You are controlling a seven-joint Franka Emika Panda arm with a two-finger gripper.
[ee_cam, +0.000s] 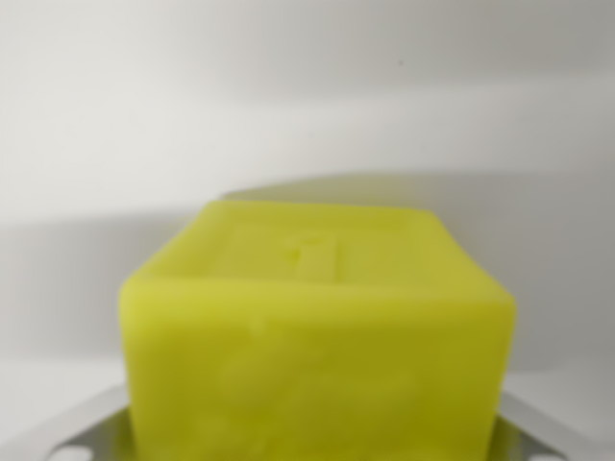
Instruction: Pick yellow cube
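The yellow cube (317, 346) fills the lower middle of the wrist view, blurred by closeness, one face toward the camera and its top face receding; it sits centred on the camera's axis, neither to the wrist view's left nor right; pale metal parts (82, 432) of the gripper's body flank its lower corners on both sides; the fingertips themselves are out of sight, so whether they are wide, narrow or clamped on it I cannot tell; behind is a plain white surface (288, 106)

The yellow cube (317, 336) is plain lime-yellow against a white surface (144, 115).
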